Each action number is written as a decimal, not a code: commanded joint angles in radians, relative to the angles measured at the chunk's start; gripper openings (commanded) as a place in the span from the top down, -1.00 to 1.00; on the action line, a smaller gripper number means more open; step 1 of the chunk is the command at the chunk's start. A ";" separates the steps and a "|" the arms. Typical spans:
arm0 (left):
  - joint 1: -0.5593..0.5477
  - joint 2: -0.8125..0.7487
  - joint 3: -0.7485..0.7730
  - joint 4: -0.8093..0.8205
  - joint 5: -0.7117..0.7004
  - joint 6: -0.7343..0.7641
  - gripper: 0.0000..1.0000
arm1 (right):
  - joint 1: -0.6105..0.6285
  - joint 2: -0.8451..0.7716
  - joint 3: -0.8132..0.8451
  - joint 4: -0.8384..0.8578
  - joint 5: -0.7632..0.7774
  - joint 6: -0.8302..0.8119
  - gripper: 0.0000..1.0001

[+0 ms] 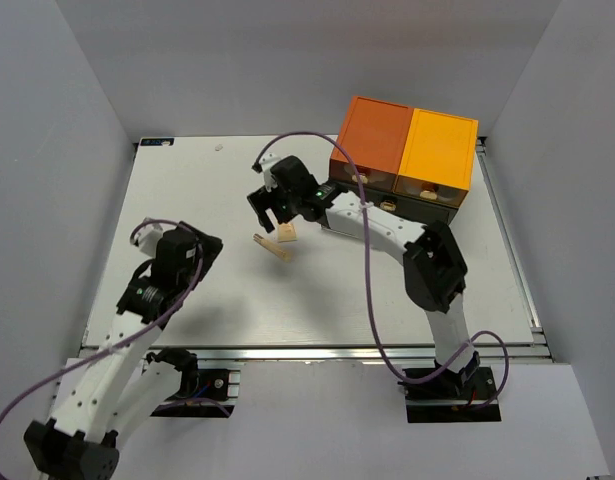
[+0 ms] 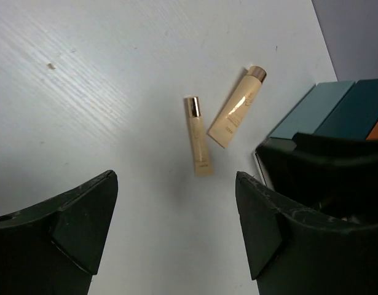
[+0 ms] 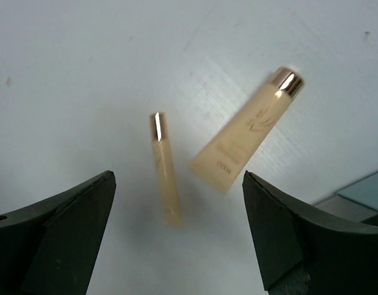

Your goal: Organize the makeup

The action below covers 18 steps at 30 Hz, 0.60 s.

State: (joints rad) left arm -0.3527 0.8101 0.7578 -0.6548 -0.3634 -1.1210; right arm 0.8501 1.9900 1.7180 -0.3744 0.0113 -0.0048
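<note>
Two pieces of makeup lie on the white table: a slim tan stick (image 1: 272, 247) (image 2: 198, 138) (image 3: 165, 169) with a gold cap, and a wider beige tube (image 1: 287, 232) (image 2: 238, 107) (image 3: 247, 132) just right of it. They are close together but apart. My right gripper (image 1: 272, 208) (image 3: 176, 178) hovers over them, open, with nothing between its fingers. My left gripper (image 1: 205, 245) (image 2: 176, 184) is to the left of them, also open and empty, facing both pieces.
The orange-and-dark drawer box (image 1: 407, 140) (image 2: 336, 110) stands at the back right of the table. The right arm's dark body (image 2: 324, 166) fills the right side of the left wrist view. Grey walls enclose the table.
</note>
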 commanded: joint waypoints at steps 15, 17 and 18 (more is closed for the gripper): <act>0.000 -0.200 -0.060 -0.175 -0.046 -0.085 -0.74 | -0.066 0.404 0.313 0.172 0.314 0.293 -0.66; 0.000 -0.178 -0.055 -0.161 -0.049 -0.077 -0.74 | -0.069 0.418 0.310 0.166 0.291 0.308 -0.60; -0.002 -0.169 -0.048 -0.151 -0.048 -0.071 -0.74 | -0.071 0.424 0.299 0.161 0.277 0.310 -0.58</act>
State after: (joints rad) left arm -0.3527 0.6178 0.7021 -0.8291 -0.4068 -1.1946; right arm 0.7746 2.4157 1.9766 -0.2649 0.3023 0.2691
